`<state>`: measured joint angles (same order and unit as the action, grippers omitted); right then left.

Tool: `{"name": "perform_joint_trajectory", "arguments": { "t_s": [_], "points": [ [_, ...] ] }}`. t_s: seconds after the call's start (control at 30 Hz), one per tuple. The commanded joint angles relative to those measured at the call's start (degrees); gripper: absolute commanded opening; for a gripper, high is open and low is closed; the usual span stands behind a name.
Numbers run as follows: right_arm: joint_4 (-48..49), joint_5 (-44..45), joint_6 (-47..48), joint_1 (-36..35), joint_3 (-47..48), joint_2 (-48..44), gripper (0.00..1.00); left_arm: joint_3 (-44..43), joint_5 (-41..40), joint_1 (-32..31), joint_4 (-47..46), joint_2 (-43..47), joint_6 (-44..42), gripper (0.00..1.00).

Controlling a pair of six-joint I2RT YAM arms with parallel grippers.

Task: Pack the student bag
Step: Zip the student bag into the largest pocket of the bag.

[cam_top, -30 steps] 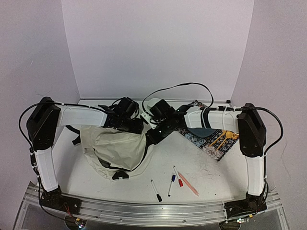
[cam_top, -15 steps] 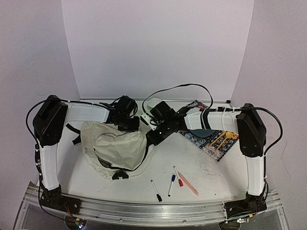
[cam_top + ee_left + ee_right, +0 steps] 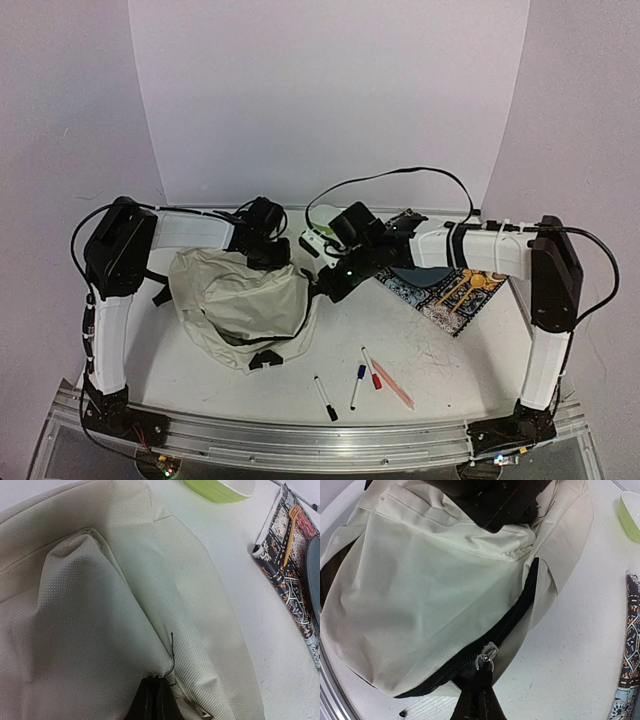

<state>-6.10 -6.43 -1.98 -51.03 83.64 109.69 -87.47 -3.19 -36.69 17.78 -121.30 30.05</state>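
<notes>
The student bag point(image 3: 238, 300), cream fabric with black zipper lines, lies slumped at the table's left-centre. My left gripper point(image 3: 272, 256) is at its far upper edge. In the left wrist view that gripper point(image 3: 155, 687) is shut, pinching a fold of the bag's cloth point(image 3: 100, 610) beside a loose black thread. My right gripper point(image 3: 326, 290) is at the bag's right side. Seen from the right wrist, it point(image 3: 483, 676) is shut on the metal zipper pull point(image 3: 486, 659) of the black zipper, which runs along the bag point(image 3: 435, 585).
A patterned placemat point(image 3: 447, 287) lies at the right under the right forearm. A green-and-white container point(image 3: 316, 241) stands behind the grippers. Three markers point(image 3: 357, 385) and a pink pen point(image 3: 392, 385) lie near the front edge. A black buckle point(image 3: 264, 359) rests in front of the bag.
The left gripper has shut on the bag's cloth. The left arm has drawn in to the right, the right arm's elbow has swung out to the right, and the bag has bunched up higher.
</notes>
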Motion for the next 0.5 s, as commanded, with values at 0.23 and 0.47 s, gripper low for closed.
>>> {"name": "perform_joint_trajectory", "arguments": {
  "t_s": [0.23,0.47],
  "points": [
    [-5.9,-5.3,-0.3,-2.9,-5.0,-5.6,0.0,-7.7,-9.7,8.2,1.7,-5.3,1.4,0.0],
    [-5.9,-1.4,0.4,-3.2,-5.5,-6.8,0.0,-7.5,-11.4,11.7,2.5,-4.9,2.0,0.0]
  ]
}}
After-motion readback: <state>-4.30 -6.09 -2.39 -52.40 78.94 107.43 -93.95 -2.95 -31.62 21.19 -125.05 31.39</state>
